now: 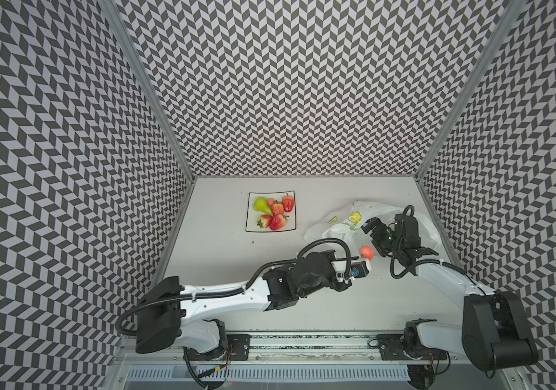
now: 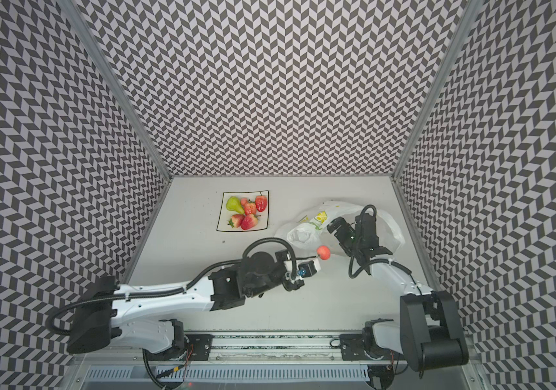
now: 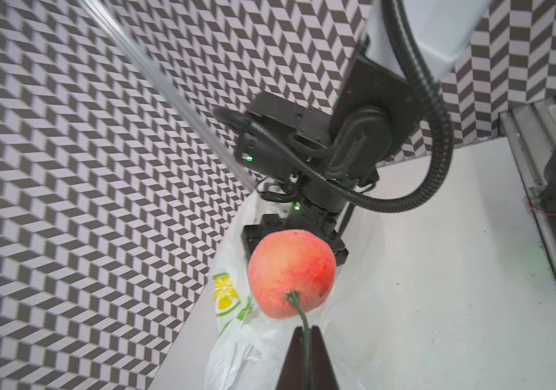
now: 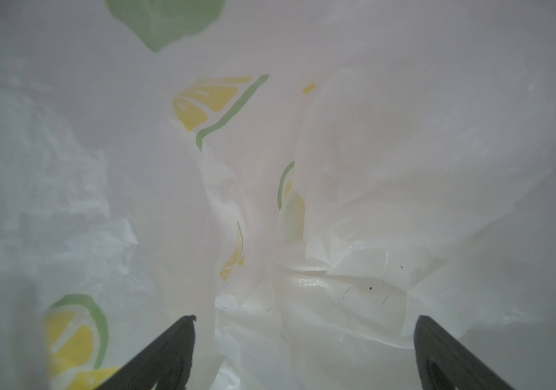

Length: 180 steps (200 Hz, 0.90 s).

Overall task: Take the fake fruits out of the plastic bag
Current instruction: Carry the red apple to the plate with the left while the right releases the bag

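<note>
While your left gripper (image 3: 304,334) pinches the thin green stem (image 3: 298,309) of a pinkish-red cherry (image 3: 291,273), fingers pressed together on that stem alone, the round fruit stands out beyond the fingertips. In both top views you see this cherry (image 1: 367,252) (image 2: 323,252) at the near side of the plastic bag (image 1: 323,231) (image 2: 298,233), toward the middle of the worktop (image 1: 222,270).

Your right gripper (image 1: 373,238) sits over the bag with its fingers spread wide apart and nothing between them. Its wrist view shows the two dark fingers (image 4: 168,347) well separated, with only crumpled white film and yellow-green lemon prints of the plastic bag (image 4: 371,152) ahead. No fruit shows through the film there.

The bag lies rumpled close to the right edge of the worktop, its mouth turned toward the centre; in the left wrist view it spreads behind and below the held cherry (image 3: 253,344).

Toward the far edge, left of centre, the square black-rimmed plate (image 1: 253,229) carries the fruit already out of the bag: a yellow-green pear (image 1: 262,205) at its far-left corner, three red strawberries (image 1: 278,222) and a red bell pepper clustered touching one another, and one small pink cherry (image 1: 270,202) tucked between the pear and the strawberries. Plate and bag lie apart.
</note>
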Each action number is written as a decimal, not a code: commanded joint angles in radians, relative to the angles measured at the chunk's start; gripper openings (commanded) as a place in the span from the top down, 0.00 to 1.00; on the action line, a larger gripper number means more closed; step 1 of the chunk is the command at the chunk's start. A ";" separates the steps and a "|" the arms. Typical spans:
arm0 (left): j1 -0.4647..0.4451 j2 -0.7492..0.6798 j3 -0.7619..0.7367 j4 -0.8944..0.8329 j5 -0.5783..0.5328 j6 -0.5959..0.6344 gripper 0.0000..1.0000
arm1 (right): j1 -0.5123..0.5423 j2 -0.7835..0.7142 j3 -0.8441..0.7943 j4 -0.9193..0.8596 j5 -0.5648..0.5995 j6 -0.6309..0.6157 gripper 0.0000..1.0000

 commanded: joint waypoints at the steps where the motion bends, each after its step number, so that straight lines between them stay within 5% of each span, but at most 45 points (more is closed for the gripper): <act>1: 0.041 -0.124 -0.051 -0.023 -0.166 -0.151 1.00 | -0.006 -0.060 -0.006 -0.030 0.066 0.016 0.01; 33: 0.225 -0.215 -0.060 -0.198 -0.273 -0.432 1.00 | -0.010 -0.140 -0.004 -0.095 0.097 0.060 0.01; 50: 0.365 -0.244 -0.062 -0.286 -0.230 -0.563 1.00 | -0.009 -0.197 -0.003 -0.139 0.129 0.093 0.01; 135: 1.023 -0.133 -0.108 -0.325 0.294 -0.814 1.00 | -0.009 -0.465 -0.004 -0.299 0.264 0.100 0.03; 180: 1.178 0.151 -0.028 -0.214 0.570 -0.885 1.00 | -0.011 -0.457 0.029 -0.327 0.246 0.064 0.04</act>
